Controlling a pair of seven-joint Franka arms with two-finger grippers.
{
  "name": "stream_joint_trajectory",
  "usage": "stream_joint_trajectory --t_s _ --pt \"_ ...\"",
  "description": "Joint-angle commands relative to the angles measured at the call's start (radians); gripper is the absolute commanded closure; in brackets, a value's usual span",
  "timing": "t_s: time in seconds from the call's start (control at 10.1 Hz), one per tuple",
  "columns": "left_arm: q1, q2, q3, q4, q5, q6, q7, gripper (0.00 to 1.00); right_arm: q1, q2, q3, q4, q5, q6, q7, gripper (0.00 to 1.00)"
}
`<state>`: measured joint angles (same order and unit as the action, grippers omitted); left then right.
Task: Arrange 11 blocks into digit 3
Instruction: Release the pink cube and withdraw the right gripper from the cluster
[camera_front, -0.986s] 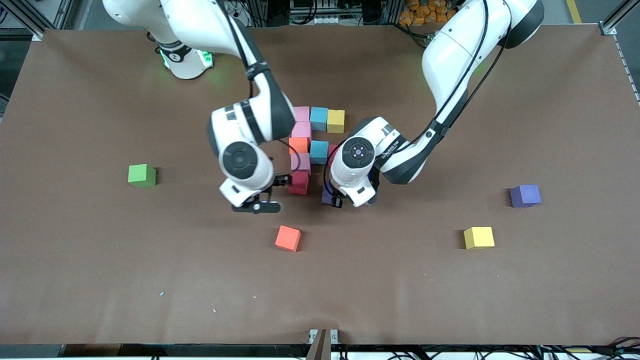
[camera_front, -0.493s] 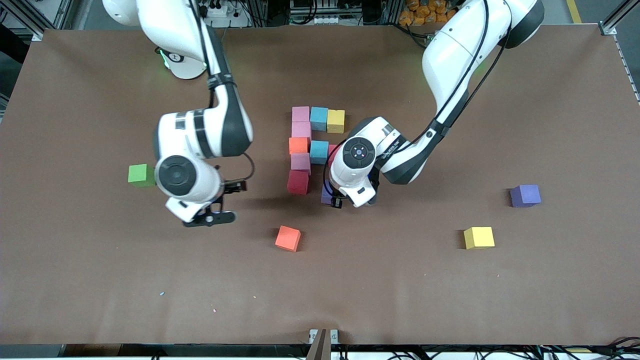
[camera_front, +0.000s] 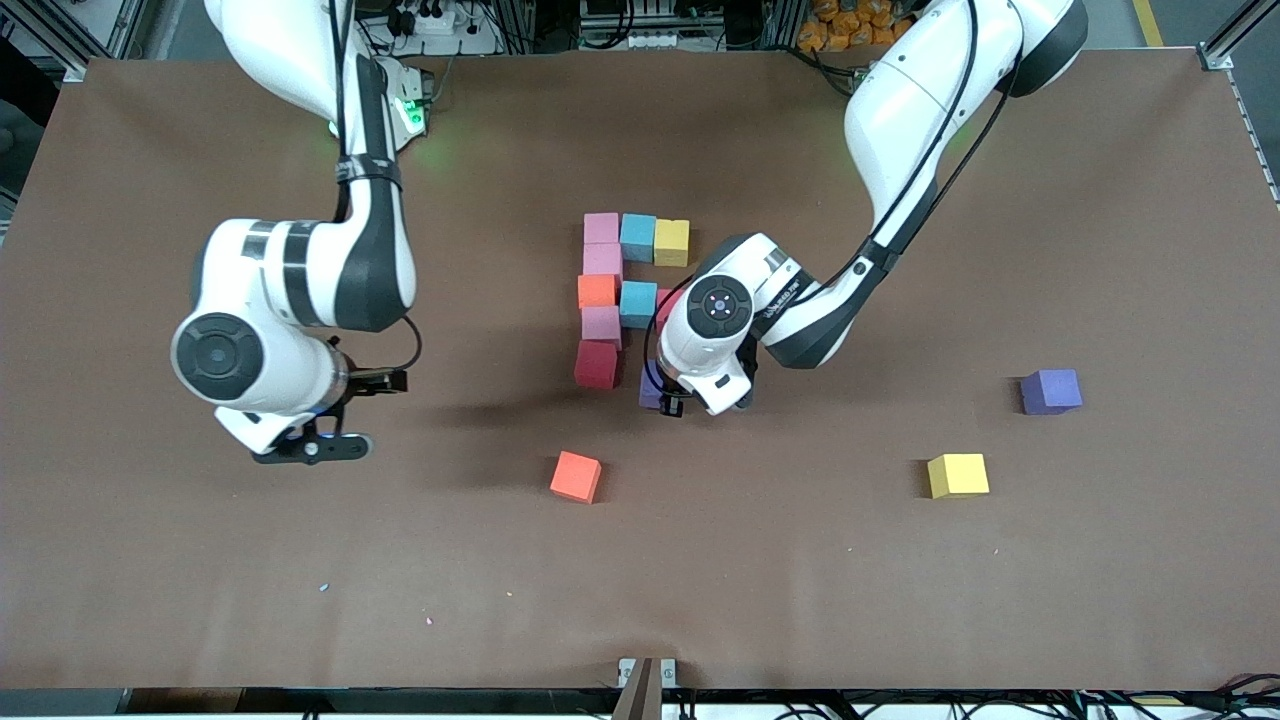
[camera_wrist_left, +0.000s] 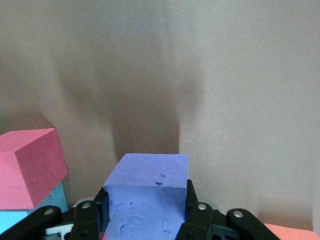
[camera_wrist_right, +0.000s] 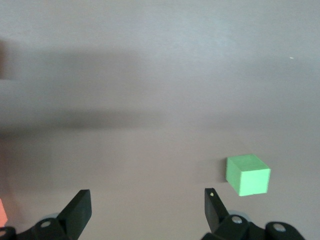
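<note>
Several blocks sit together mid-table: a farthest row of pink (camera_front: 601, 228), light blue (camera_front: 637, 237) and yellow (camera_front: 671, 242), then pink (camera_front: 603, 260), orange (camera_front: 597, 291), light blue (camera_front: 637, 303), pink (camera_front: 601, 325) and crimson (camera_front: 596, 364). My left gripper (camera_front: 665, 398) is shut on a purple block (camera_wrist_left: 147, 195), low beside the crimson block (camera_wrist_left: 30, 167). A second crimson block (camera_front: 664, 299) is mostly hidden by the left arm. My right gripper (camera_wrist_right: 147, 200) is open and empty over bare table near the right arm's end.
Loose blocks lie nearer the camera: orange (camera_front: 575, 476), yellow (camera_front: 957, 475) and purple (camera_front: 1050, 391). A green cube (camera_wrist_right: 247, 174) shows in the right wrist view; in the front view the right arm (camera_front: 290, 290) hides it.
My right arm has swung away from the crimson block toward the right arm's end of the table, now covering the green cube. The left gripper and its purple block have barely moved.
</note>
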<state>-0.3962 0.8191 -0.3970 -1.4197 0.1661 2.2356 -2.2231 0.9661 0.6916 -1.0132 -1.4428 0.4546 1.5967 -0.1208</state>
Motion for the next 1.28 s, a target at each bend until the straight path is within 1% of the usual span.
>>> stream_joint_trajectory --t_s 0.0,0.39,0.49,0.59,0.69,0.79,0.89,0.99,1.08,1.18 --pt "-0.016 0.006 0.012 0.028 -0.023 -0.016 -0.053 0.42 0.006 -0.102 -0.018 -0.051 0.015 -0.03 -0.066 0.0" --pt "-0.044 0.005 0.015 0.024 -0.014 -0.016 -0.11 0.42 0.011 -0.21 -0.048 -0.061 0.003 -0.115 -0.073 0.0" --pt "-0.052 0.005 0.015 0.021 -0.013 -0.016 -0.113 0.42 0.026 -0.216 -0.068 -0.059 -0.007 -0.142 -0.071 0.0" --pt "-0.061 0.009 0.017 0.021 -0.008 -0.016 -0.137 0.42 0.042 -0.23 -0.099 -0.059 -0.007 -0.161 -0.073 0.0" --pt "-0.081 0.009 0.036 0.021 -0.005 -0.016 -0.144 0.42 0.057 -0.24 -0.122 -0.054 -0.007 -0.162 -0.073 0.0" --pt "-0.113 0.009 0.065 0.021 -0.003 -0.016 -0.145 0.42 0.087 -0.257 -0.167 -0.054 -0.007 -0.173 -0.073 0.0" --pt "-0.125 0.011 0.079 0.021 -0.005 -0.016 -0.147 0.42 0.101 -0.259 -0.209 -0.054 -0.007 -0.208 -0.071 0.0" --pt "-0.127 0.014 0.08 0.021 -0.003 -0.014 -0.15 0.42 0.108 -0.26 -0.241 -0.057 -0.007 -0.221 -0.073 0.0" --pt "-0.139 0.023 0.081 0.021 -0.002 -0.011 -0.162 0.42 0.123 -0.261 -0.287 -0.057 -0.007 -0.247 -0.073 0.0" --pt "-0.151 0.025 0.096 0.021 -0.002 -0.008 -0.164 0.42 0.122 -0.264 -0.306 -0.056 -0.008 -0.268 -0.076 0.0"
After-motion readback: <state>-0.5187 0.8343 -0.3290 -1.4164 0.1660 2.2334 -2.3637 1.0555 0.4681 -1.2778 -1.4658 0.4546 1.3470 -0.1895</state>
